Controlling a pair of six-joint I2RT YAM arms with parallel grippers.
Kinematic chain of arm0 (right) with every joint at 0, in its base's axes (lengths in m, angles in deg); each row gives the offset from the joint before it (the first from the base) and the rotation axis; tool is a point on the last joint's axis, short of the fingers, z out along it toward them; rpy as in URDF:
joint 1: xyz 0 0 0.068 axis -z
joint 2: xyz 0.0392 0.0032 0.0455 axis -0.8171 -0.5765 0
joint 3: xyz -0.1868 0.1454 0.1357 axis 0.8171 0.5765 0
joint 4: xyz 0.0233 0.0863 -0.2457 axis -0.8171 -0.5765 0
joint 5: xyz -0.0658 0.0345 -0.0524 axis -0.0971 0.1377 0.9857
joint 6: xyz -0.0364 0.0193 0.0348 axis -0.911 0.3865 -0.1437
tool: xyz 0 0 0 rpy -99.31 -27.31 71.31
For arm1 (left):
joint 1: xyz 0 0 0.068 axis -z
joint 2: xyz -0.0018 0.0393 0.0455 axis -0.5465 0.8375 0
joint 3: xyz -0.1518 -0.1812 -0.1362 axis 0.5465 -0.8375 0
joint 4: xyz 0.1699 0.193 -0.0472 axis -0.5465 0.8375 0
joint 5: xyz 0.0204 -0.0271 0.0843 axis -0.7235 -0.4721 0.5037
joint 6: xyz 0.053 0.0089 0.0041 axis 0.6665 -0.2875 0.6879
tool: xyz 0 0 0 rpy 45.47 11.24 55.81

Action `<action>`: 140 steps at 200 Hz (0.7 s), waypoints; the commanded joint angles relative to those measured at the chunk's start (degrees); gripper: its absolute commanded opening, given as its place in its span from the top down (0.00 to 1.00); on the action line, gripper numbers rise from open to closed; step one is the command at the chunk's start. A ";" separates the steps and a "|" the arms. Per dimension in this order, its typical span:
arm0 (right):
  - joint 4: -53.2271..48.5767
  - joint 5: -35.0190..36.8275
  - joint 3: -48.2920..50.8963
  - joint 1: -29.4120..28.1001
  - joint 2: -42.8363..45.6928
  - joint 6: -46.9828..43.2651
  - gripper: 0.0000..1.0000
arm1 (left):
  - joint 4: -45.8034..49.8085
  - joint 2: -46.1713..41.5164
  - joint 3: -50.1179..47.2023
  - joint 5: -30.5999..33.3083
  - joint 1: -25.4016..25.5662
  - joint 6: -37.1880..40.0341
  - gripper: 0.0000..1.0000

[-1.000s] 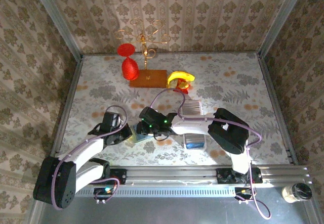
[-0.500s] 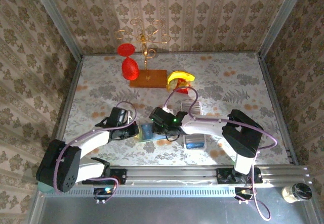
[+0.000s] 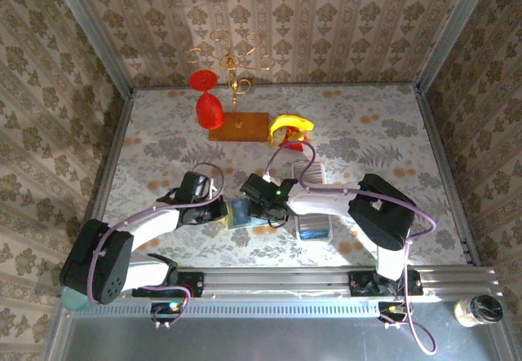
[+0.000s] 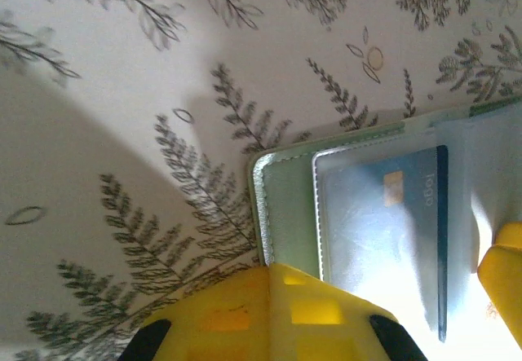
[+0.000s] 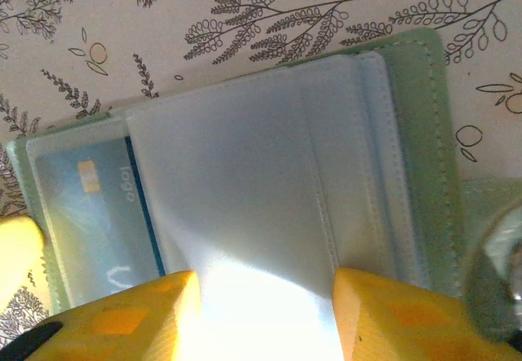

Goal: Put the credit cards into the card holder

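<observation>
1. Right claw (image 5: 257,316): jaws set wide apart, nothing pinched. Its two yellow fingers (image 5: 122,316) hang over the clear sleeves of the card holder (image 5: 416,133), and one sleeve leaf runs up between them. I cannot tell whether the fingers touch the plastic.
2. Left claw (image 4: 387,292): jaws shut, gripping nothing. One finger covers the near edge of the holder's green cover. A finger of the right claw shows at the right margin of the left wrist view, past the card's end.
3. Card holder: lies open and flat on the table (image 3: 163,149), sage-green cover down, clear sleeves facing up. In the top view it sits between my two claws, with the left claw at its left side and the right claw at its right.
4. Blue credit card (image 5: 86,214): lies under the clear plastic of the end sleeve, at the left-claw side of the holder. A gold chip and the word "logo" read through the plastic.
5. White tray (image 3: 314,231): just to the right of the holder. My right arm crosses above it.
6. Rear of the table, well apart from the holder: red goblet (image 3: 209,104), wooden block (image 3: 238,126) carrying a gold wire stand, banana (image 3: 291,123).
</observation>
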 commanded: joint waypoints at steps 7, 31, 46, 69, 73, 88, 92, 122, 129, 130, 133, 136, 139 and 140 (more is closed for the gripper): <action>-0.54 -0.95 -1.62 -0.55 -0.98 0.14 0.45 | -1.26 1.07 0.69 -1.63 1.13 0.39 1.00; 0.78 -2.41 -2.29 -0.55 -1.65 0.28 0.41 | -1.83 1.20 0.52 -1.89 1.27 -0.01 1.00; 1.87 -3.26 -2.38 -0.55 -1.93 0.69 0.41 | -2.49 1.16 0.33 -2.15 1.30 -0.42 1.00; 3.79 -4.23 -2.07 -0.56 -1.99 1.29 0.41 | -2.60 1.25 0.38 -1.91 1.30 -0.64 1.00; 4.18 -4.37 -2.03 -0.55 -1.94 1.45 0.41 | -2.60 1.25 0.40 -1.90 1.31 -0.68 1.00; 6.28 -5.10 -1.53 -0.55 -1.77 2.02 0.41 | -3.08 1.25 0.26 -1.98 1.30 -1.17 1.00; 7.07 -5.47 -1.35 -0.60 -1.69 2.14 0.41 | -3.32 1.27 0.12 -2.06 1.32 -1.41 1.00; 11.96 -6.82 -0.32 -1.08 -1.18 2.95 0.42 | -5.10 1.25 -0.47 -2.34 1.30 -2.68 1.00; 12.79 -6.99 -0.04 -1.17 -1.24 3.38 0.42 | -5.22 1.41 -0.41 -2.33 1.30 -2.81 1.00; 12.93 -7.11 -0.02 -1.17 -1.24 3.48 0.42 | -5.27 1.46 -0.39 -2.33 1.34 -2.80 1.00; 13.60 -7.40 0.22 -1.17 -1.31 3.75 0.42 | -5.32 1.55 -0.33 -2.33 1.34 -2.79 1.00; 14.26 -7.65 0.46 -1.18 -1.36 4.08 0.42 | -5.32 1.66 -0.29 -2.33 1.30 -2.79 1.00; 14.98 -7.94 0.86 -1.17 -1.42 4.41 0.43 | -5.26 1.66 -0.28 -2.33 1.28 -2.79 1.00; 15.25 -8.02 1.00 -1.17 -1.41 4.56 0.43 | -5.25 1.72 -0.28 -2.33 1.29 -2.80 1.00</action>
